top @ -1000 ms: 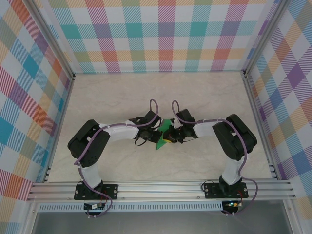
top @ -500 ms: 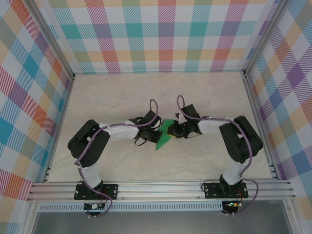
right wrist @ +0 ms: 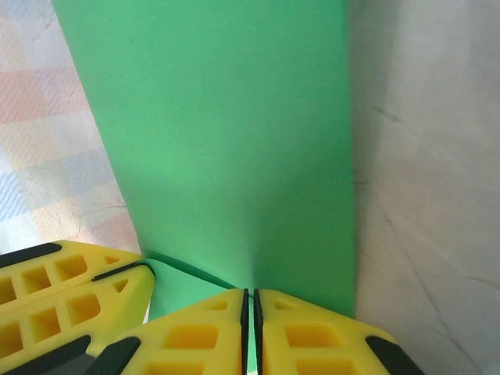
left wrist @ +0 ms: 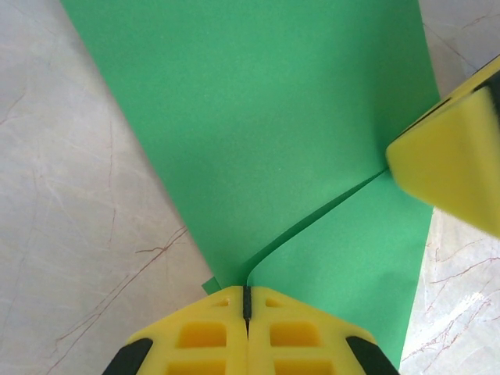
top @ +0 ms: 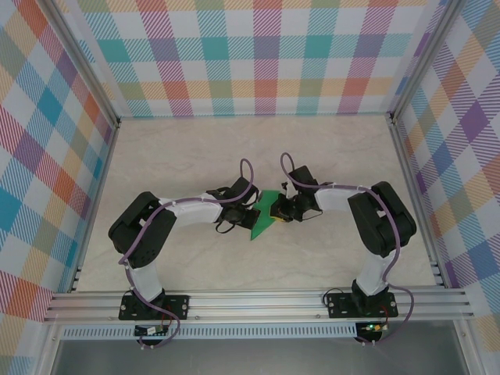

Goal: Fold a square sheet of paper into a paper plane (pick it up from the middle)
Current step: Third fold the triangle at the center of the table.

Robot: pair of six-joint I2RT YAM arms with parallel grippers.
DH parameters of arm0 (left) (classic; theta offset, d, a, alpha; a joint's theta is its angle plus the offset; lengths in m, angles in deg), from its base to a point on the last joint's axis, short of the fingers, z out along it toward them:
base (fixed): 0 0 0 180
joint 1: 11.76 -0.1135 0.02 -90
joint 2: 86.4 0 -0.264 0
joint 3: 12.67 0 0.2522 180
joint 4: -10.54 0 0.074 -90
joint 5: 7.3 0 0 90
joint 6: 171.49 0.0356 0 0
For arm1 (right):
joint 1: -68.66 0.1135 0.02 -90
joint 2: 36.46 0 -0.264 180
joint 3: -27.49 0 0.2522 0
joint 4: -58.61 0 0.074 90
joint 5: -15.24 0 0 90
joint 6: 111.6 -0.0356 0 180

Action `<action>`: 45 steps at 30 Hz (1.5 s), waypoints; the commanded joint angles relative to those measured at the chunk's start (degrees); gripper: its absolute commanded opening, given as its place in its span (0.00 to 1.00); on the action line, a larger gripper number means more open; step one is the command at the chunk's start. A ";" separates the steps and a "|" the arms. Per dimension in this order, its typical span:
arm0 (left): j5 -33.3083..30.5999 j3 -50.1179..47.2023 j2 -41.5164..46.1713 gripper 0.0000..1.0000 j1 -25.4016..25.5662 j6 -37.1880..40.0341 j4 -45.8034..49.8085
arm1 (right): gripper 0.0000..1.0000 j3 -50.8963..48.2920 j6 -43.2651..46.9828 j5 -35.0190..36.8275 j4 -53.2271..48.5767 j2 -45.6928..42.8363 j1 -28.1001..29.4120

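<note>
- Right arm's elbow is now sitting farther out than a second ago, and the right gripper (top: pixel 280 209) is meeting the paper from farther back; the left arm is staying put.
- Between the two grippers, a thin, matte bright-green paper sheet (top: pixel 262 225) is sitting at the middle of the pale marble-patterned tabletop (top: pixel 180 156). From above it is showing as a pointed wedge.
- One flap is curling up along a crease in the left wrist view.
- The left gripper (left wrist: pixel 246 301) is pinching the paper's near edge, its yellow ribbed fingers pressed together.
- The right gripper is sliding over the sheet along the fold, with green showing between its nearly touching jaws.
- The sheet's far edges are running out of both wrist views, and from above the arms are covering part of it.
</note>
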 commanded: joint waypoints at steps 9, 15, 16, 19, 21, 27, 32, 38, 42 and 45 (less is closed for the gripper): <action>-1.39 -1.69 -1.76 0.00 -0.59 0.68 1.54 | 0.12 2.22 3.07 3.22 -4.59 3.22 -1.95; -1.49 -1.90 -1.72 0.00 -0.57 0.66 1.65 | 0.12 1.98 3.13 3.48 -5.38 1.67 -1.95; -1.56 -2.00 -1.60 0.00 -0.64 0.60 1.55 | 0.12 1.90 3.13 3.39 -5.60 0.24 -1.95; -1.65 -2.23 -1.55 0.00 -0.60 0.31 1.41 | 0.12 1.27 2.85 2.86 -6.38 -4.62 -1.94; -1.25 -2.14 -1.64 0.00 -0.56 0.31 1.26 | 0.13 -0.72 1.67 1.17 -4.43 -8.14 -1.78; -0.68 -1.84 -2.08 0.00 -0.60 0.41 0.88 | 0.12 -9.84 -7.40 -2.18 7.94 -13.15 1.92; -0.77 -1.57 -2.37 0.00 -0.62 0.39 1.16 | 0.11 -13.86 -13.39 0.62 15.55 -12.21 6.92; -0.86 -1.55 -2.56 0.00 -0.56 0.25 1.15 | 0.11 -14.32 -15.41 -0.47 19.90 -9.08 8.97; -0.99 -1.76 -2.90 0.00 -0.62 0.04 1.00 | 0.11 -13.68 -15.74 -0.43 20.80 -7.16 9.47; -0.95 -1.80 -3.04 0.00 -0.61 0.02 0.79 | 0.11 -13.90 -15.79 -0.65 22.52 -5.67 9.61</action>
